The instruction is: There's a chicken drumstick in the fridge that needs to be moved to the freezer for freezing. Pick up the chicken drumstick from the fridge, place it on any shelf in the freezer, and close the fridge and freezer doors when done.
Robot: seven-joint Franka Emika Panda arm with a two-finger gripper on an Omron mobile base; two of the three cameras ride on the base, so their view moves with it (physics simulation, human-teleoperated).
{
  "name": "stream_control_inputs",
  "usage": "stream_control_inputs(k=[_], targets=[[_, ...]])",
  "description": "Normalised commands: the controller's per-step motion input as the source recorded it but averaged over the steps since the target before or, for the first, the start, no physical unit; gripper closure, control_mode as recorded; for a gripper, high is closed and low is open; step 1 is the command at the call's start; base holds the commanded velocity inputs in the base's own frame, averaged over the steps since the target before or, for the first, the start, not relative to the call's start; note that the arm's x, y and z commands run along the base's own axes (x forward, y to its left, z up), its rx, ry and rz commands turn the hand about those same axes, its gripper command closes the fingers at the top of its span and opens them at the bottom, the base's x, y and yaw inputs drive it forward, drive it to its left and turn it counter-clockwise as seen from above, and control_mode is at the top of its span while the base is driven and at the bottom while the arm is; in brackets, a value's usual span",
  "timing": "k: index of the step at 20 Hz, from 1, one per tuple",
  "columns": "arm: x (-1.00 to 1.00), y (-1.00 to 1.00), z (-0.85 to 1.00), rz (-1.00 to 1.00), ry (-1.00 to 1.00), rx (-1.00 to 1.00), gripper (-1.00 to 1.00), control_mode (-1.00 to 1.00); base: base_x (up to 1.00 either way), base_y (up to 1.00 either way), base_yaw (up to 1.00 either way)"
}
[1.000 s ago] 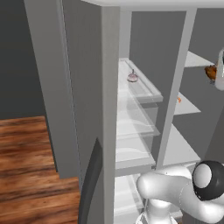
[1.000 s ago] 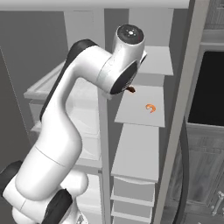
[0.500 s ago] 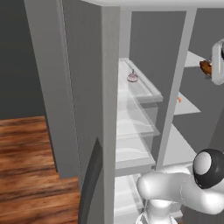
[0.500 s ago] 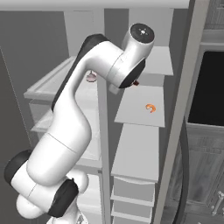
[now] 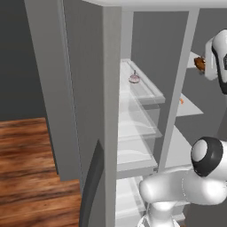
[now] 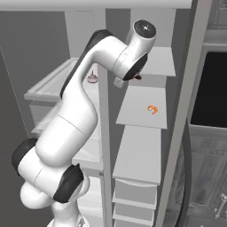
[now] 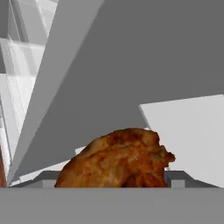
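A rendered home kitchen is showing here. A tall grey side-by-side unit is standing open, its fridge (image 5: 137, 115) offering white shelves and clear drawers, its freezer (image 6: 142, 146) plain grey slabs with food lying on them. Wood plank flooring (image 5: 26, 177) is running alongside, and a dark built-in oven (image 6: 212, 88) is sitting among grey cabinets.

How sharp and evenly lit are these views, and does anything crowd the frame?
Hand view: the chicken drumstick sits huge and slightly soft at the bottom, flat light, no glare.
Left base view: crisp; the drumstick is small at the right edge.
Right base view: sharp, shadowless; the arm covers much of the fridge.
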Motion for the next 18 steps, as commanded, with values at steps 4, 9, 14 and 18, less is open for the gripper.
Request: stream_control_inputs(k=[4, 9, 14, 18], targets=[[0.41, -0.11, 0.13, 0.06, 0.01, 0.00, 1.00, -1.00, 0.00, 0.00, 0.00], [0.25, -0.22, 0.04, 0.09, 0.00, 0.00, 1.00, -1.00, 0.00, 0.00, 0.00], [0.19, -0.18, 0.00, 0.08, 0.00, 0.00, 1.00, -1.00, 0.00, 0.00, 0.00], [0.23, -0.04, 0.00, 0.02, 0.00, 0.00, 1.00, -1.00, 0.00, 0.00, 0.00]])
